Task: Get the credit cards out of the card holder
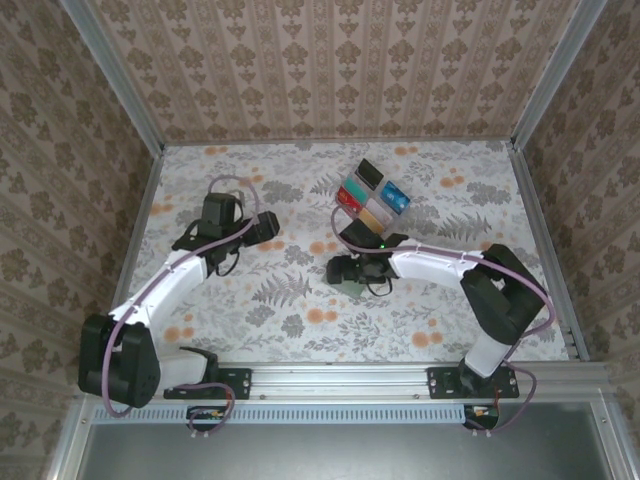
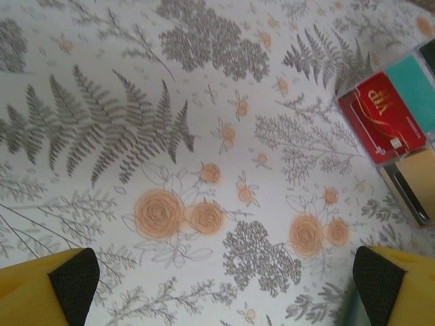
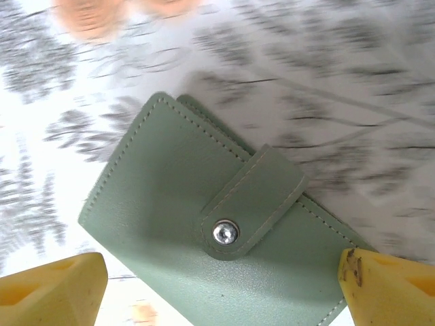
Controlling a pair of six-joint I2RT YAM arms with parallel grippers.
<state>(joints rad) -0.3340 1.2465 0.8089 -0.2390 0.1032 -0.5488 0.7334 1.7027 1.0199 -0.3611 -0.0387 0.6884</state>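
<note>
The card holder, a sage-green wallet, lies closed on the table with its flap snapped down by a metal stud. My right gripper hovers just above it, open, one yellow finger on each side of the wallet. Seen from above, the right gripper sits near the table's middle. Several credit cards lie side by side beyond it. The left wrist view catches a red card, a teal one and a tan one. My left gripper is open over bare tablecloth.
The floral tablecloth covers the whole table. Patterned walls with metal posts close it in on three sides. A rail runs along the near edge, by the arm bases.
</note>
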